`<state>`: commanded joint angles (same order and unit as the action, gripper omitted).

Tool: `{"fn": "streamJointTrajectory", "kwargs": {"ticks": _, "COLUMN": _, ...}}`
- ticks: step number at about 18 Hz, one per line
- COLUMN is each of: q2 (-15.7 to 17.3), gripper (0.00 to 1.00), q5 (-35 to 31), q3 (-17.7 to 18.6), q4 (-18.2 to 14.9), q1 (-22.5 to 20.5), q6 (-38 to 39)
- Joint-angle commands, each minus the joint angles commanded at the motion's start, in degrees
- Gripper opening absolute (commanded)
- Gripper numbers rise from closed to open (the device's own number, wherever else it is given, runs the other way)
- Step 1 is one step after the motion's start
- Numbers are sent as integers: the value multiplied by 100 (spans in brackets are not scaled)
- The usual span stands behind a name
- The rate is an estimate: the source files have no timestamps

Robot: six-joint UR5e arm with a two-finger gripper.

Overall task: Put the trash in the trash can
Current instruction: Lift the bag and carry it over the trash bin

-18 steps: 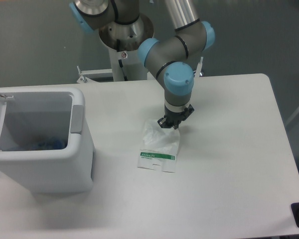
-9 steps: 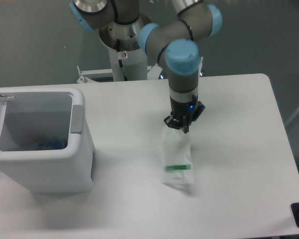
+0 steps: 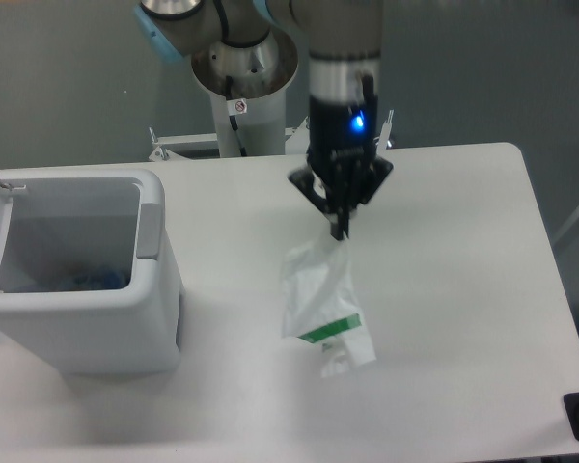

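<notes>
The claw (image 3: 340,231) pinches the plastic packet (image 3: 320,304), hanging lengthwise below; the open trash can (image 3: 96,289) lies left.

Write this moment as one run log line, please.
gripper: shut on packet | packet: hanging above table | trash can: lid open, left of packet | phase: carrying

place: robotics lab | evidence: pedestal-mounted arm (image 3: 343,58); bare white table (image 3: 463,289); plain grey floor (image 3: 58,87)
</notes>
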<state>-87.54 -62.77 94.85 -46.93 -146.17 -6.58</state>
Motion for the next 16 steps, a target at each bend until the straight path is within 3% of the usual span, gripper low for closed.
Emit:
{"fn": "streamJointTrajectory", "kwargs": {"ticks": 5, "q2": 88, "gripper": 0, "q5": 529, "q3": -326, "q4": 18, "q1": 368, "q6": -806}}
{"fn": "streamJointTrajectory", "kwargs": {"ticks": 11, "q2": 308, "gripper": 0, "q5": 521, "q3": -45, "q4": 0, "q1": 1168, "q6": -2460}}
{"fn": "streamJointTrajectory", "kwargs": {"ticks": 16, "q2": 457, "gripper": 0, "q5": 468, "q3": 270, "q4": -35, "q1": 1538, "q6": -2936}}
